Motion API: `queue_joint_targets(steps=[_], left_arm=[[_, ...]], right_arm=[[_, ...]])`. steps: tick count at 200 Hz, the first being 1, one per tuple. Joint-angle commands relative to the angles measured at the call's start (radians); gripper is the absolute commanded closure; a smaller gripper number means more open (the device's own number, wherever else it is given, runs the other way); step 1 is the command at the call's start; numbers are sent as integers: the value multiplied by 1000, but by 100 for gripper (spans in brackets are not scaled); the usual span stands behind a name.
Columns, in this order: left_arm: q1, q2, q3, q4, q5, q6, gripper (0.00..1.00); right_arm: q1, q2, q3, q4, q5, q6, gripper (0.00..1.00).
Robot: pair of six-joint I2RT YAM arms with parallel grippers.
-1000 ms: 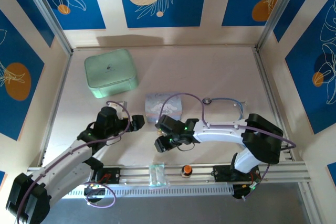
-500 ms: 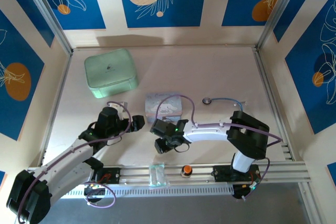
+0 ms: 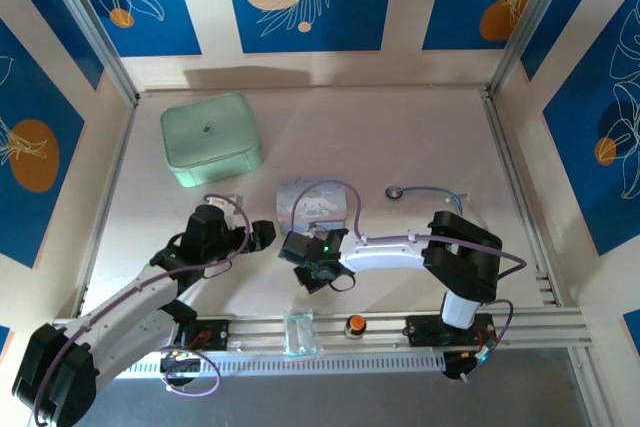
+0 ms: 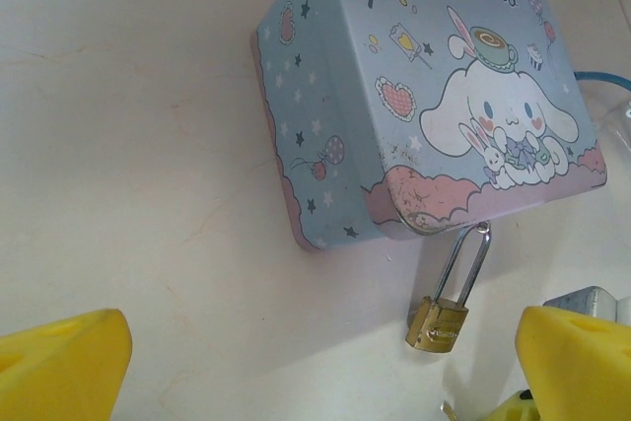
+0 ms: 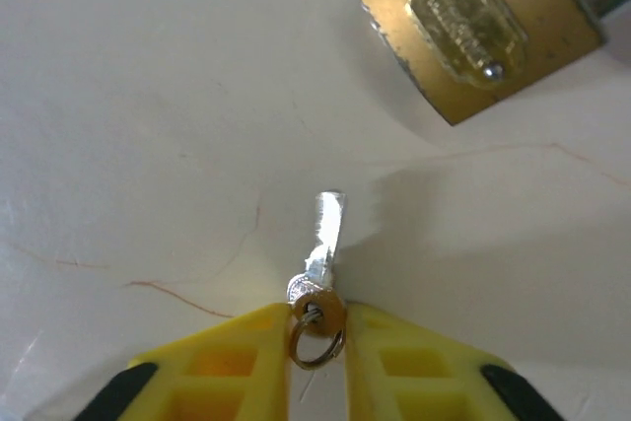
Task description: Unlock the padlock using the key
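Right wrist: right jaws pinch key by its head, tip just short of padlock on table. Left wrist: left jaws wide; padlock's shackle meets blue box's near edge.

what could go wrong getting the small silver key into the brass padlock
The right gripper pinches the small silver key only at its head; it may twist on contact. Its tip points beside the small brass padlock and could miss. The open left gripper holds nothing, so a push may slide the padlock.
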Motion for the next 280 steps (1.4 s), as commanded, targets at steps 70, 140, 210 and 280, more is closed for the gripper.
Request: queue_joint_targets(steps=[70, 140, 210, 280], left_arm=[[-10, 16, -31, 131, 111, -7, 5], [-167, 85, -26, 438, 169, -65, 17], [-341, 223, 77, 555, 93, -94, 34], [-355, 200, 58, 564, 40, -124, 65]], right_arm=[[-154, -221, -291, 362, -280, -71, 100], [-289, -482, -373, 453, -427, -106, 100], [-296, -605, -376, 487, -432, -41, 100], [-300, -664, -429, 517, -416, -5, 100]])
